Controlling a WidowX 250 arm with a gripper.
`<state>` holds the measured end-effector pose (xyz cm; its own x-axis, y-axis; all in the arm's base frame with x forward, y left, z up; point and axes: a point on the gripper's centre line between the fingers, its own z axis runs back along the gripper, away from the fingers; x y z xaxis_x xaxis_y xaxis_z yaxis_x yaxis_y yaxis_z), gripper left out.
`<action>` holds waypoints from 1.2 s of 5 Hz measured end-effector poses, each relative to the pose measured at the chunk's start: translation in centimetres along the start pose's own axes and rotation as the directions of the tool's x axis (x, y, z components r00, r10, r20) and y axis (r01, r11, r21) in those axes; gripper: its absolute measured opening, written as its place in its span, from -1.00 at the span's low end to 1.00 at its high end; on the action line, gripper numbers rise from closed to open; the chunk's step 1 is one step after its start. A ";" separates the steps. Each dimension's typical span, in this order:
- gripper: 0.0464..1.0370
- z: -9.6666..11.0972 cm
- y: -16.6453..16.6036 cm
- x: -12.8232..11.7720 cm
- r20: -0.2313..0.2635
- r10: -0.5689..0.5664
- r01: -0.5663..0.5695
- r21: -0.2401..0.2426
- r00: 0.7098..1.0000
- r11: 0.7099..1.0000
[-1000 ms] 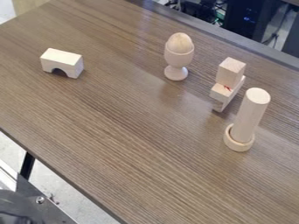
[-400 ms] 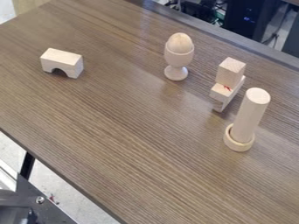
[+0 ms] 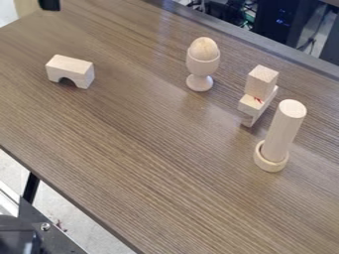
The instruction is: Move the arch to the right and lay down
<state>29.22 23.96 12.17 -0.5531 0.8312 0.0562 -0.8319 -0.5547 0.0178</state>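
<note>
The black gripper [image 3: 49, 4] is just inside the top edge at the upper left, with only a small part of it in view. It is above and to the left of the arch, well apart from it. The pale wooden arch [image 3: 71, 71] stands upright on the left part of the brown table [image 3: 142, 149], its curved opening facing down.
A wooden egg in a cup [image 3: 201, 62] stands right of the arch. Farther right, a rectangular block [image 3: 262, 82] rests on another wooden piece [image 3: 255, 105]. A cylinder [image 3: 285, 129] stands in a round ring [image 3: 270, 161] at the right. Black equipment [image 3: 20, 235] is at the lower left.
Part of the gripper has come into view at the upper left. The black equipment at the lower left has shifted its shape. The arch and the other wooden pieces have stayed put.
</note>
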 end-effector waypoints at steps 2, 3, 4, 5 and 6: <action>0.92 -1.9 3.0 -0.4 -0.027 -0.085 0.084 -0.035 0.996 0.996; 0.92 -3.4 3.9 -1.0 -0.023 -0.104 0.102 -0.077 0.994 0.992; 0.92 -5.1 4.5 -1.2 -0.006 -0.122 0.121 -0.089 0.993 0.989; 0.92 -6.8 5.0 -1.7 -0.008 -0.114 0.112 -0.116 0.993 0.987; 0.92 -8.2 5.4 -2.1 -0.015 -0.091 0.087 -0.161 0.996 0.983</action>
<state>25.48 19.50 3.95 -0.4760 0.8786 0.0396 -0.8735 -0.4670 -0.1379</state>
